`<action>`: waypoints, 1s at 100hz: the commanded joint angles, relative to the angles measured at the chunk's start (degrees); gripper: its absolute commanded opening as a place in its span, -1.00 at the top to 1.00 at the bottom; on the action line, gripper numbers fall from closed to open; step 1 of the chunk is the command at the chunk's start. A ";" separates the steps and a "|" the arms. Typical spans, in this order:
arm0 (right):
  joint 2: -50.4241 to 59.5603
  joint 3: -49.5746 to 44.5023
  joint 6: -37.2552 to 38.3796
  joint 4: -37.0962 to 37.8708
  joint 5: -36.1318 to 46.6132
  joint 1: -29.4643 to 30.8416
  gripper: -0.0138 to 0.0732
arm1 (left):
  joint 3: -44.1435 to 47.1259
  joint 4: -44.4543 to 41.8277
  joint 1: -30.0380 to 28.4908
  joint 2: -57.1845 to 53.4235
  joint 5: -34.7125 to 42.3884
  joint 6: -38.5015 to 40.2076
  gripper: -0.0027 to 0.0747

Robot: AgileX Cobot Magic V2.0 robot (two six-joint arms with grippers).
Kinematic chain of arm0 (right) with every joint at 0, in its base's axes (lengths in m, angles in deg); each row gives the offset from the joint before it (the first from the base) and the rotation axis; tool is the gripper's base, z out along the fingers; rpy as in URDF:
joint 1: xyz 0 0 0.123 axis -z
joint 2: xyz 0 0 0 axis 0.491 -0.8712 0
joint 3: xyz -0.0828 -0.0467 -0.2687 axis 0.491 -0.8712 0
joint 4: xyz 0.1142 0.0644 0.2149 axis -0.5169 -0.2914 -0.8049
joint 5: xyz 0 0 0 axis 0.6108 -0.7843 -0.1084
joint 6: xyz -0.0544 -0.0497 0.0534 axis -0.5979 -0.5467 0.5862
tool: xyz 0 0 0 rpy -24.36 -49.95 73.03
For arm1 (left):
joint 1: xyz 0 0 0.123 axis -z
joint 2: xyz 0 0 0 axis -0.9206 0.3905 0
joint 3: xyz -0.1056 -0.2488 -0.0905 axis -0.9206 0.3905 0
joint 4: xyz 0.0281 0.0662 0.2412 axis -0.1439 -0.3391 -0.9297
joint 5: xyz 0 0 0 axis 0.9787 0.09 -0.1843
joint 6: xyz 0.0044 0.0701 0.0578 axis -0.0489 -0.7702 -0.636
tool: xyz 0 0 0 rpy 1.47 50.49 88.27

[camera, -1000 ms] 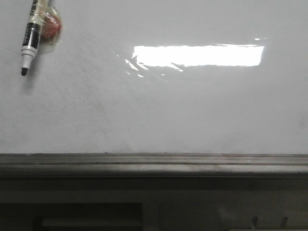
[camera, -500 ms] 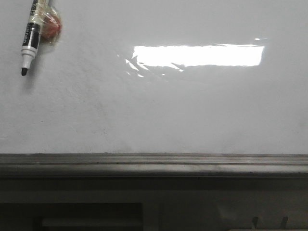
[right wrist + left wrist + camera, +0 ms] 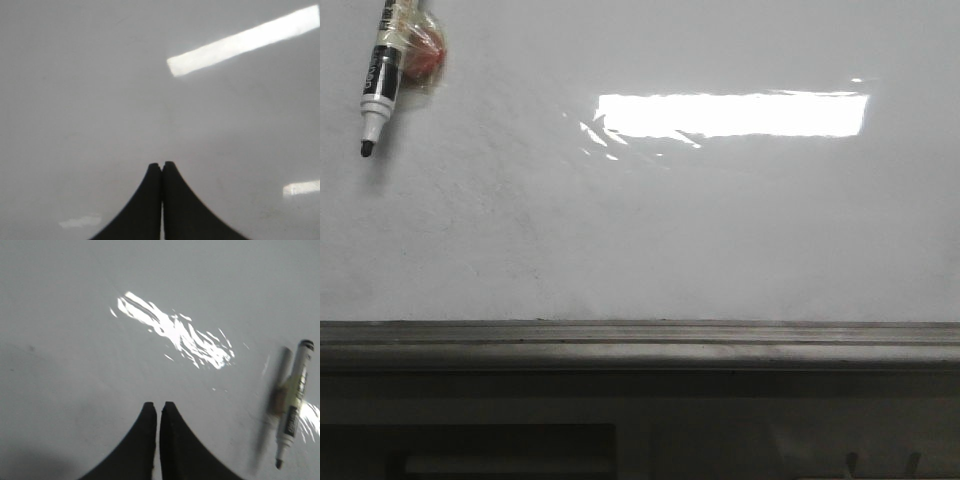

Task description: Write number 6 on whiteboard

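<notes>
Whiteboard fills about the upper two thirds of the front view, glossy white with faint grey smudges and a bright rectangular reflection right of centre in its upper part. No written 6 shows anywhere on it in any view; the surface is bare of marker strokes. Along the board's lower edge runs a grey rail, and under that lies a dark cabinet.

At the upper left of the front view a marker hangs tip down, slightly slanted, its cap off and the black nib just off or at the board; which of the two cannot be told. Its barrel is white with a black label, and clear tape binds it to something reddish beside it. In the left wrist view the same marker shows off to the side, with its blurred reflection or shadow just beside it on the board.

Left gripper shows two black fingers with tips together, nothing between them, and it is well apart from the marker. Right gripper likewise has its fingers pressed together on nothing, over bare board.
</notes>
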 commanded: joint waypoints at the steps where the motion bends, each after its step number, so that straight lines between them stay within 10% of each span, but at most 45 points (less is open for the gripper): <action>1: -4.86 6.23 -0.72 2.63 -1.80 0.19 0.83 | -6.19 -2.99 0.01 2.92 -3.34 -0.28 0.98; 43: -34.26 27.10 -2.94 3.43 -20.80 0.05 0.80 | -23.15 8.08 0.01 28.44 -20.35 -28.77 0.97; 69: -37.78 29.95 -4.42 2.79 -22.87 -0.62 -0.29 | -25.13 34.96 0.01 39.76 -24.16 -51.52 0.22; 100: -37.78 29.95 -4.42 2.79 -22.71 -0.62 -0.35 | -32.20 43.96 0.01 55.17 -34.56 -62.59 -0.10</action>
